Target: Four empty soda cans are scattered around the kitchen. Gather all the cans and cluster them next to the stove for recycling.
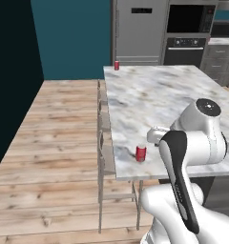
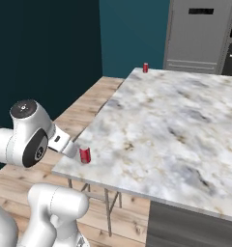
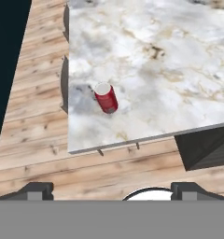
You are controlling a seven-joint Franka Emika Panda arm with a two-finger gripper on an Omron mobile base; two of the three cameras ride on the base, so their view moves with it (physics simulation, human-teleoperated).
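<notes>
Nearest, a small red cylindrical soda can (image 3: pixel 106 97) stands by the marble bench's (image 1: pixel 154 97) near corner, ungathered; an identical can (image 1: pixel 117 65) waits at the far corner. Fingers (image 3: pixel 111 190) are spread wide, holding nothing.

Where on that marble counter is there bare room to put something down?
Nearly everywhere: the marble counter lies bare between the near soda can at the front corner and the far soda can at the back edge. Nothing crowds it.

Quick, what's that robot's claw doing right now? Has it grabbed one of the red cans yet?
Gripper: open, holding nothing. The nearest soda can stands untouched on the marble counter, ahead of the fingertips.
</notes>
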